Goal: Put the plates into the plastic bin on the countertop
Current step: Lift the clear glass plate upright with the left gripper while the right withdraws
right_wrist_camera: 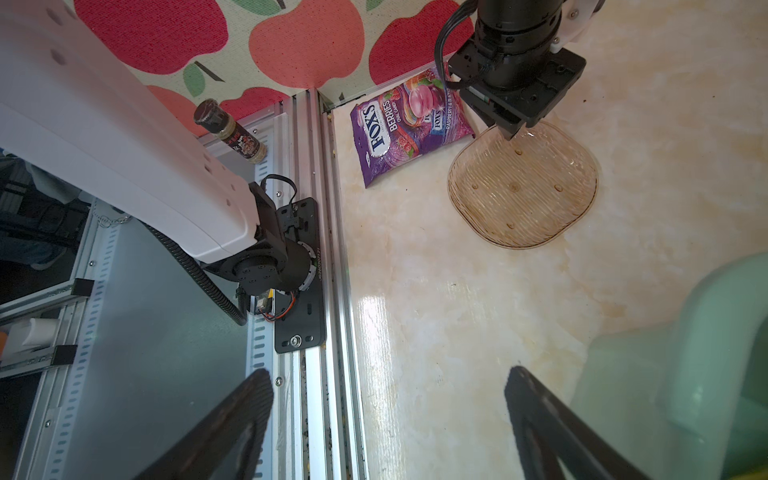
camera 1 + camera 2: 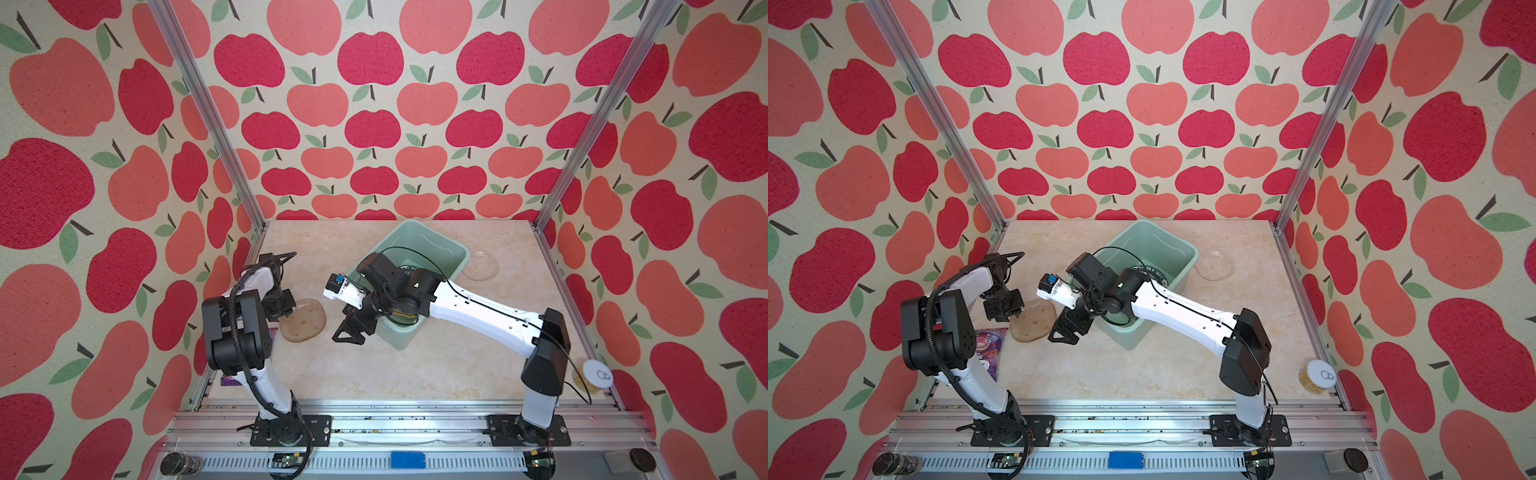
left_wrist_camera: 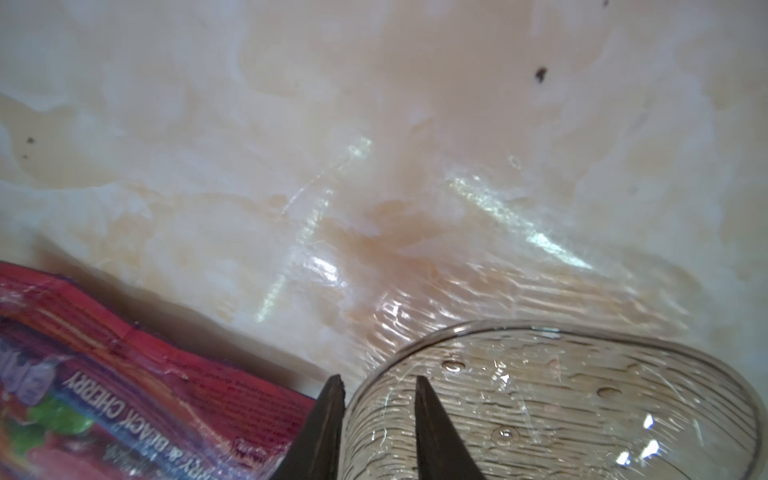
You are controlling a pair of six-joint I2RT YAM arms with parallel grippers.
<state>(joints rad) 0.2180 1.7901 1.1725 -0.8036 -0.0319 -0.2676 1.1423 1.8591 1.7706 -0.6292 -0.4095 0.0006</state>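
Between the tips of the left pincer [image 3: 379, 380] sits the rim of the glass plate [image 3: 561, 415], grip unclear; the right pincer [image 1: 390, 374], spread wide and empty, hangs beside the plastic bin [image 1: 685, 374].

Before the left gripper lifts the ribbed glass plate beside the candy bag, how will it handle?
The glass plate is probably rigid but breakable: clear ribbed glass. Its glossy rim, straddled by the left gripper, looks slippery and may slip. Held at one edge, the wide shallow plate would likely tilt.
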